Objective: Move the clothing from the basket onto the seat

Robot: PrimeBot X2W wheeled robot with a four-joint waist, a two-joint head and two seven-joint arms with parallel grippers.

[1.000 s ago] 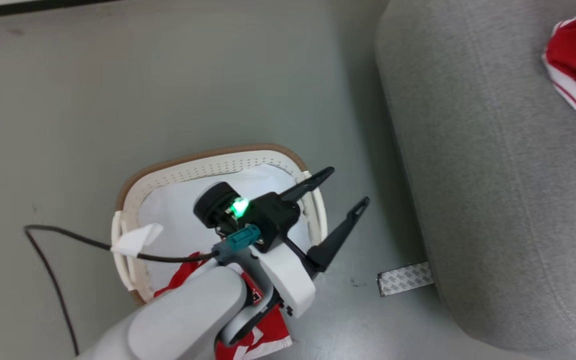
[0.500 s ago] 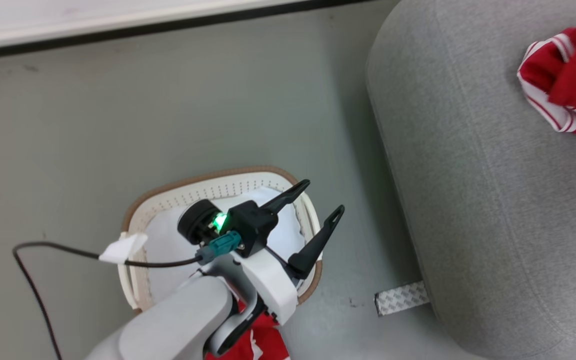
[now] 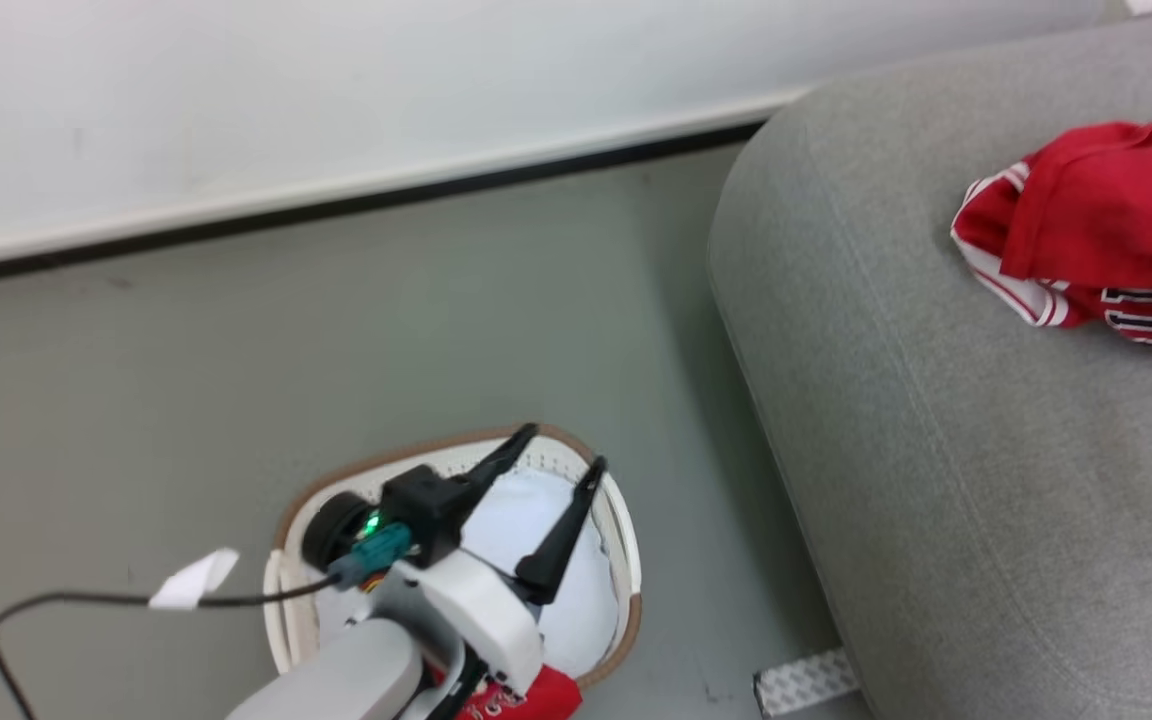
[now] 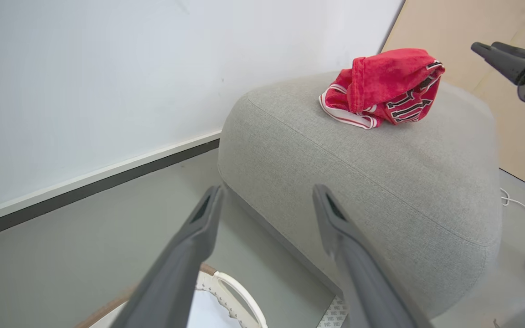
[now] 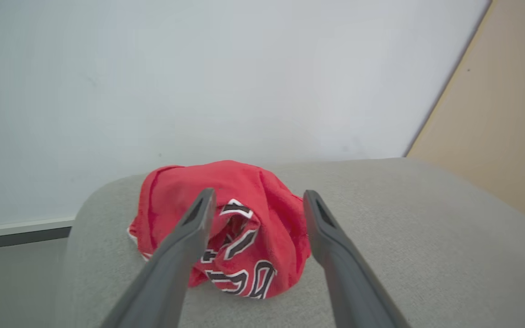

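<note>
One jersey [image 4: 381, 86] on seat [image 4: 381, 191], seemingly clear of edges.

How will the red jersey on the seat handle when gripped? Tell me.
Likely floppy: the jersey lies crumpled in soft folds on the seat. Probably light; the fabric looks thin. Unlikely to roll; it would drape.

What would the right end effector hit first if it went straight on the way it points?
Probably the red jersey on the grey sofa: it lies straight ahead of the open right end effector, framed by its fingers; how far off is unclear.
</note>
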